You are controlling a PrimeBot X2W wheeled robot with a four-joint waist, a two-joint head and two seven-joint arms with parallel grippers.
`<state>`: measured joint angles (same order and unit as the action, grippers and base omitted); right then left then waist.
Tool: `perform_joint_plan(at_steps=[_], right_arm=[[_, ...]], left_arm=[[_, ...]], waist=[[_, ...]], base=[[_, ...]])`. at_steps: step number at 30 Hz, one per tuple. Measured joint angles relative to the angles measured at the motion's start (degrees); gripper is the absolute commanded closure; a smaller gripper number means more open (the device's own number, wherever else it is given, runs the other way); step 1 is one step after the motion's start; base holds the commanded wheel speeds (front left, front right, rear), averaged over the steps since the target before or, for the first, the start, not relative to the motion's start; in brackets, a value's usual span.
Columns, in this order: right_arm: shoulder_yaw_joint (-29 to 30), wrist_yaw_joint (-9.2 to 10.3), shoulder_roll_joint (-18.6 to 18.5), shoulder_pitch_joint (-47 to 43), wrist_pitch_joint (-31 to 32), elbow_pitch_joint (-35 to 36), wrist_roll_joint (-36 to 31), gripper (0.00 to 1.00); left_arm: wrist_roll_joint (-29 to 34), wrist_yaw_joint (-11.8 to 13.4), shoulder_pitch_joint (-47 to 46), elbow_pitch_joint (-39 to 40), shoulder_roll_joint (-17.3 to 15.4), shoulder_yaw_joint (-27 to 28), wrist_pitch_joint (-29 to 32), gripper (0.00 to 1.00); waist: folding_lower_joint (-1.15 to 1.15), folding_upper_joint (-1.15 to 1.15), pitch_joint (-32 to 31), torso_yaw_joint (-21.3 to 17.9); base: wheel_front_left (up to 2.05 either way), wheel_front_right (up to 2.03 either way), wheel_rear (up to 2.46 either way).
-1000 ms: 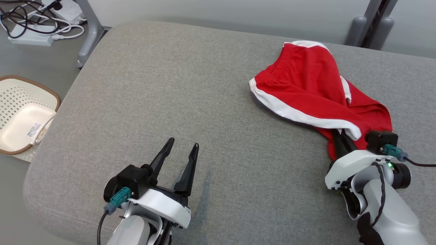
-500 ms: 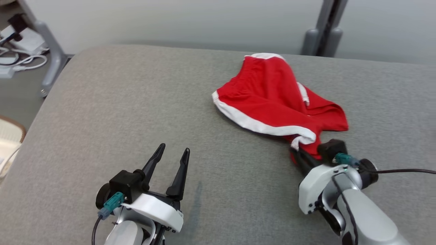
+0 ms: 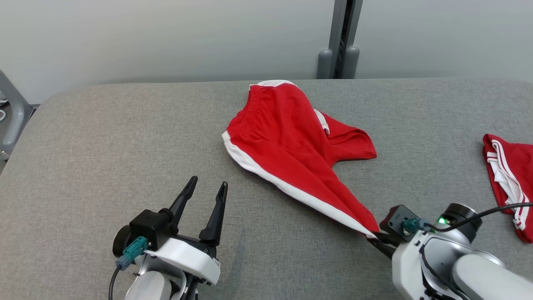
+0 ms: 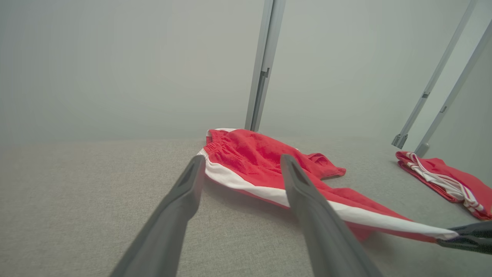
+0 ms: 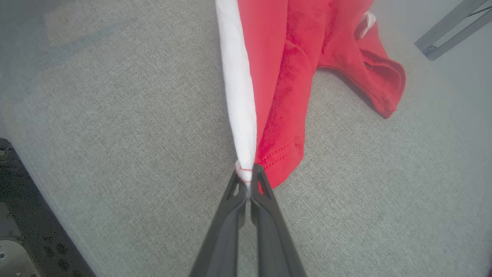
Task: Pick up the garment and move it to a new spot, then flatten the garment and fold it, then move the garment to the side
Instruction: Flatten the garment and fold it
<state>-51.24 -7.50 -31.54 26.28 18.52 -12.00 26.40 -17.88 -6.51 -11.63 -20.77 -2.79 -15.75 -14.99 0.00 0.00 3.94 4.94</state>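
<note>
Clamping done: right gripper point(image 3: 374, 241) went from part-open to pinched shut on the garment point(image 3: 291, 141) at its white-trimmed corner. The cloth now stretches from centre frame to lower right. Left gripper point(image 3: 209, 181) idle at lower left, jaws spread. Grasp looks secured, release next.

— What colour is the garment point(image 3: 287, 141)?
— Red, white band along its edge. The counter point(image 3: 104, 137) is grey weave.
— And the piece point(image 3: 512, 166) at the frame's right edge?
— Red, white stripes.
</note>
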Motion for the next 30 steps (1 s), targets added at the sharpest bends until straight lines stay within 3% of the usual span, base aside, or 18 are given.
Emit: perform_joint_plan(at_steps=[7, 13, 17, 18, 19, 25, 30], right_arm=[[-5.14, -0.01, -8.38, -0.46, 5.48, 7.43, 2.29, 1.0], [-8.91, 0.0, -13.7, -0.49, 8.61, 9.32, 2.89, 1.0], [-9.6, -0.01, -15.26, -0.36, 8.11, 9.77, 2.6, 1.0], [-8.61, -0.01, -15.21, -0.31, 6.7, 9.59, 1.97, 0.47], [-7.36, 0.0, -14.74, -0.27, 5.95, 9.26, 2.18, 0.0], [1.04, -0.01, -10.76, -1.88, 2.21, 7.22, 2.4, 0.0], [17.08, 0.0, -2.82, -4.65, -6.95, 2.35, -0.59, 0.0]], left_arm=[[-0.04, -0.24, -0.04, -0.04, -0.01, 0.01, 0.0, 0.0], [-0.02, -0.33, -0.04, -0.14, -0.03, 0.21, 0.0, 0.0], [0.14, -0.42, -0.05, -0.08, -0.02, 0.38, 0.0, 0.0], [0.15, -0.42, -0.07, -0.07, -0.05, 0.49, 0.0, 0.0], [0.18, -0.42, -0.09, -0.07, -0.05, 0.56, 0.0, 0.0], [0.73, -0.49, -0.16, -0.21, -0.01, 0.7, 0.0, 0.0], [1.03, -0.51, -0.62, -0.31, -0.01, 1.03, 0.0, 0.0]], waist=[[0.0, 0.0, 0.08, -0.16], [0.0, 0.0, -0.16, -0.2], [0.0, 0.0, 0.25, -0.34], [0.0, 0.0, 0.41, -0.44], [0.0, 0.0, 0.54, -0.56], [0.0, 0.0, 1.12, -1.63], [0.0, 0.0, 1.58, -2.72]], base=[[0.0, 0.0, 0.0], [0.0, 0.0, 0.0], [0.0, 0.0, 0.0], [0.0, 0.0, 0.0], [0.0, 0.0, 0.0], [0.0, 0.0, 0.0], [0.0, 0.0, 0.0]])
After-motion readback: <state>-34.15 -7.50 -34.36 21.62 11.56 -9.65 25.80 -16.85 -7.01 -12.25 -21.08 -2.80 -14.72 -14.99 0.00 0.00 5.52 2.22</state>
